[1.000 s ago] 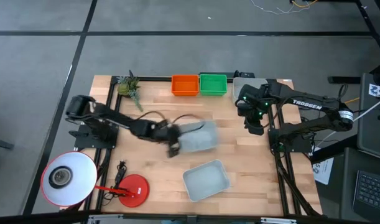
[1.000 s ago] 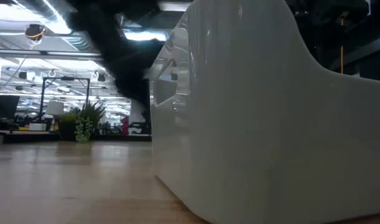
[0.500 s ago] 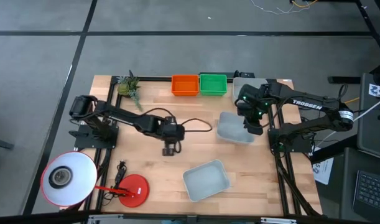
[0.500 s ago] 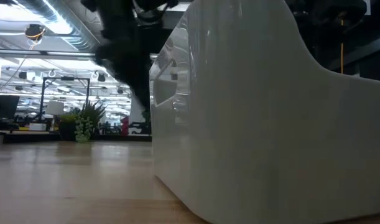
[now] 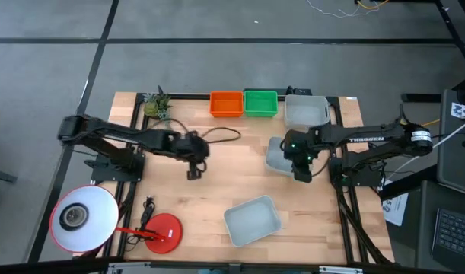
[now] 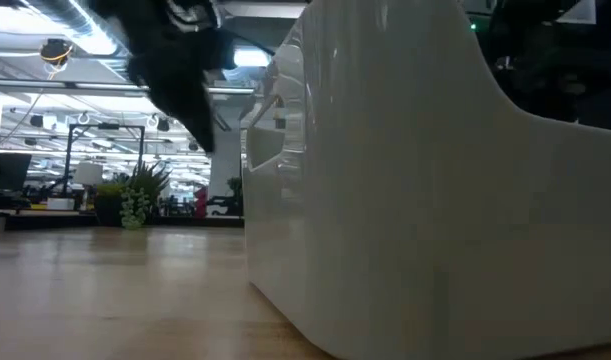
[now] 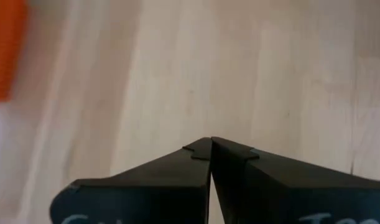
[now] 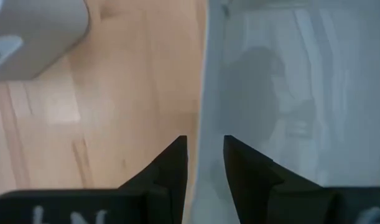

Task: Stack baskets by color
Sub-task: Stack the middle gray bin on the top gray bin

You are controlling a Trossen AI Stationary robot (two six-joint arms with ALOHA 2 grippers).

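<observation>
Orange: the orange basket (image 5: 226,103) sits at the far edge of the table (image 5: 217,205); from above I can't tell how many are nested there, though no other orange one shows
Green: the green basket (image 5: 260,103) touches it on the right, same doubt about the count; these two colours look done to me
Grey, far: one grey basket (image 5: 306,112) stands at the far right corner, just beside the green one
Grey, middle: a second grey basket (image 5: 276,155) lies right of the table's middle, under the right arm, apart from the far one
Grey, near: the third grey basket (image 5: 252,221) sits alone near the front edge, turned a little askew; it fills the low view
Right gripper: the right gripper (image 8: 205,152) straddles the middle basket's wall, fingers narrowly parted, one on each side of the rim; whether they already pinch it I cannot tell
Left gripper: the left gripper (image 7: 211,151) hangs shut and empty over bare wood left of centre, the orange basket at the edge of its view
Left to do: as I judge it, the three greys have to be nested into one pile; none is stacked yet
Edges: the far grey basket is close to the back rail and the right arm's frame, so there is little slack on that side
Open room: bare wood runs between the middle basket and the far one; the centre and left are free, apart from the plant (image 5: 157,107) at the far left and the lamp base (image 5: 164,231) near the left front corner
</observation>
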